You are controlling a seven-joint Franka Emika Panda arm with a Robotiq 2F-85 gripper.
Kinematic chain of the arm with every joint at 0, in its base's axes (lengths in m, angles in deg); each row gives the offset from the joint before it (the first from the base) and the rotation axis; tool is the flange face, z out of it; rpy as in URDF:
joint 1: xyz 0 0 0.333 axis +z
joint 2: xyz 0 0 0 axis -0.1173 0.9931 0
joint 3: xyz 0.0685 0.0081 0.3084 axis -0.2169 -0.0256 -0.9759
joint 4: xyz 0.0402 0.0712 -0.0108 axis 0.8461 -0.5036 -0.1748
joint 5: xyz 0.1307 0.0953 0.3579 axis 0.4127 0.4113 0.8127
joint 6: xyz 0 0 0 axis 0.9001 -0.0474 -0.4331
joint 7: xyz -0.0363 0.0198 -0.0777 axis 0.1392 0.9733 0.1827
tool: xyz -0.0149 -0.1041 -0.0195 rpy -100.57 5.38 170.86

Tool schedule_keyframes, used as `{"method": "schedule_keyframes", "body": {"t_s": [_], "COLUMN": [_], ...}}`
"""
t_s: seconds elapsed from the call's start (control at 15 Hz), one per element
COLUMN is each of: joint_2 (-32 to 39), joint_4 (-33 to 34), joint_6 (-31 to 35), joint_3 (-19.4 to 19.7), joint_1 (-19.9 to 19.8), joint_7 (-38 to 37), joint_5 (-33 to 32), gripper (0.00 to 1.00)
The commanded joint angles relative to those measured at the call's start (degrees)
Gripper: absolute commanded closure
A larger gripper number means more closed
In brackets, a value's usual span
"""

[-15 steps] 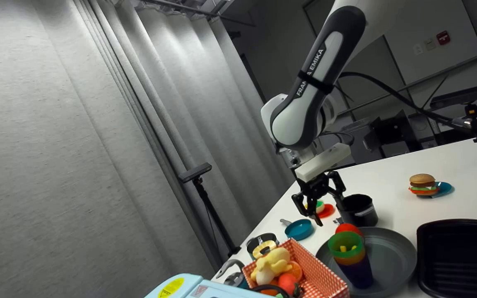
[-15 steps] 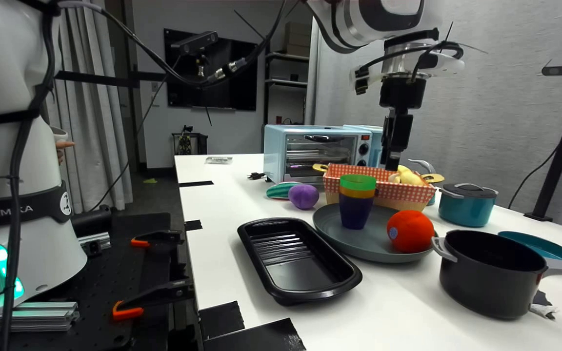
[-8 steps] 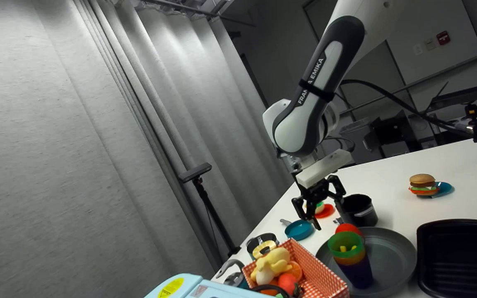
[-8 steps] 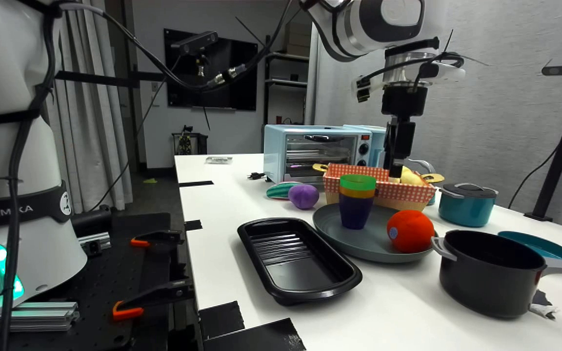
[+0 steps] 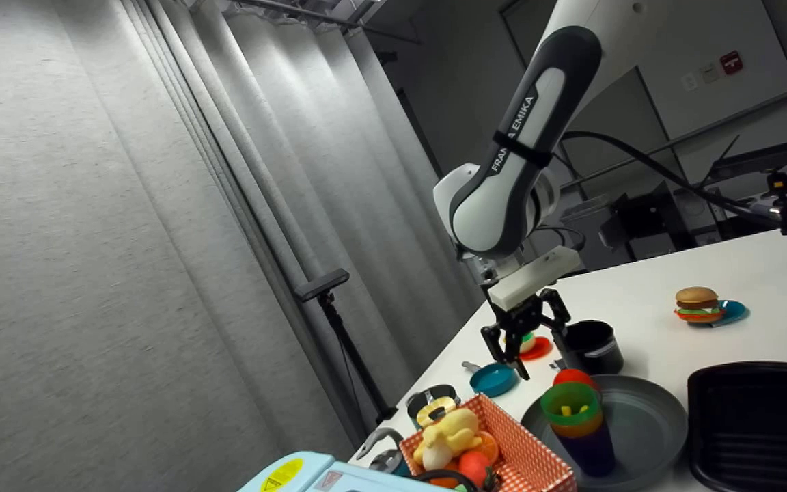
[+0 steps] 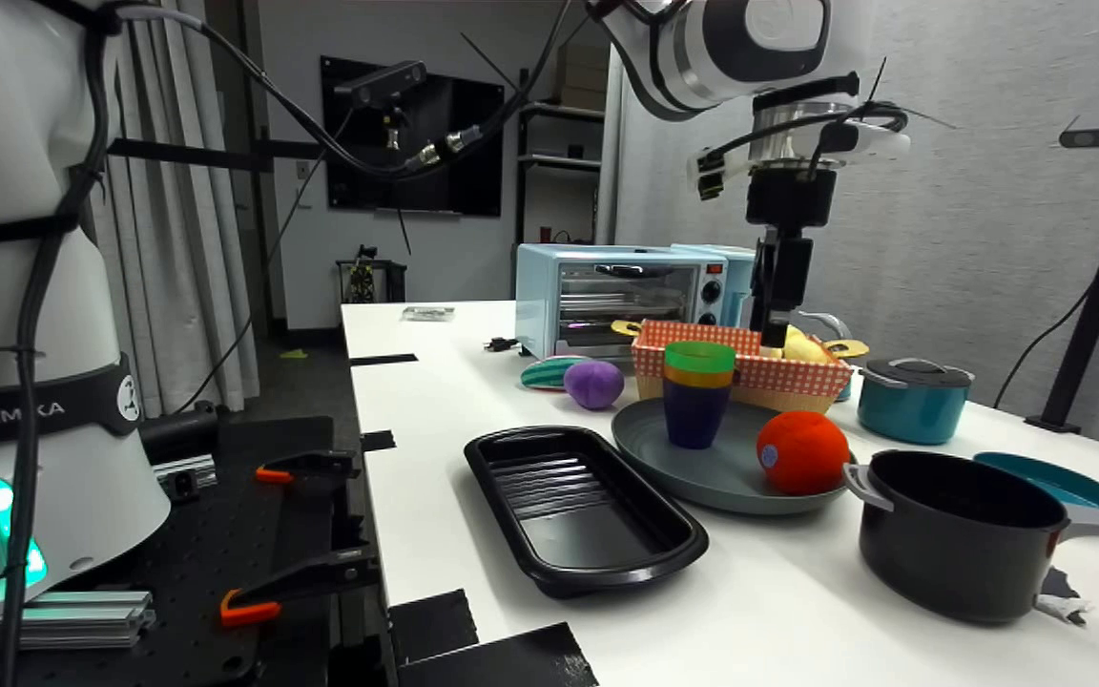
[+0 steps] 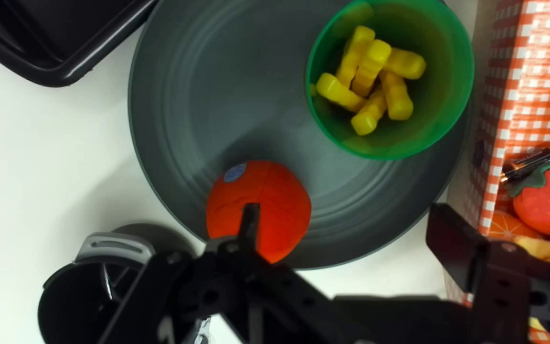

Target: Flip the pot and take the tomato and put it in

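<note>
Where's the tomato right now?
In an exterior view, the tomato sits on the right side of the grey plate, between the cup and the black pot.

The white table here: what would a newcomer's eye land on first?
Probably the bright red tomato, sharing the grey plate with the stacked cups. Next, the open black gripper hanging above the table, then the yellow pieces inside the green cup.

Overhead light whitens the grey curtain (image 5: 284,123) well above the claw (image 7: 344,224), which is out of focus in the wrist view; below it, soft shadows cross the plate (image 7: 256,71) and bench (image 7: 22,138).
</note>
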Motion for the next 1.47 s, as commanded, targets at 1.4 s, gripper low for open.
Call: {"method": "schedule_keyframes", "body": {"t_s": [1.4], "joint_2": [12.09], "joint_4": [11.58], "joint_6": [-1.28], "joint_3": [4.87], "joint_1": [-0.69], "joint_7": [-6.37], "joint_5": [0.62], "gripper": [0.00]}}
